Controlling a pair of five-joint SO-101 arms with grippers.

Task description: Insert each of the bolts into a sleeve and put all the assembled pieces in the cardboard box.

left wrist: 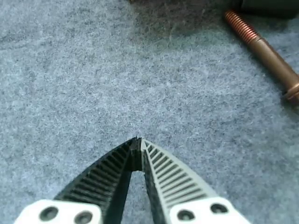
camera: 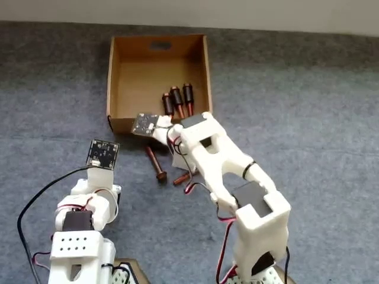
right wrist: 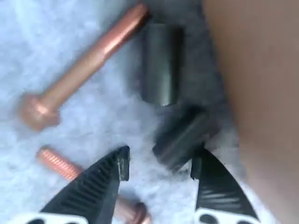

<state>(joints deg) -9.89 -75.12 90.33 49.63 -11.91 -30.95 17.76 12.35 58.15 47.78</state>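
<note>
Copper-coloured, two loose bolts (camera: 155, 161) lie on carpet at six o'clock of the cardboard box (camera: 110, 77), which holds three assembled pieces (camera: 177, 102). Right gripper (right wrist: 162, 162), jaws wide, straddles a black sleeve (right wrist: 180, 135); closing on it looks next. Left gripper (left wrist: 138, 142) rests pinched closed.

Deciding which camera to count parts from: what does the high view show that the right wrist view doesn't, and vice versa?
High view adds three assembled pieces inside the box and the left arm. Right wrist view adds two dark sleeves on the carpet, one at the open right gripper's tips. Both show the two loose bolts and the box wall.
</note>
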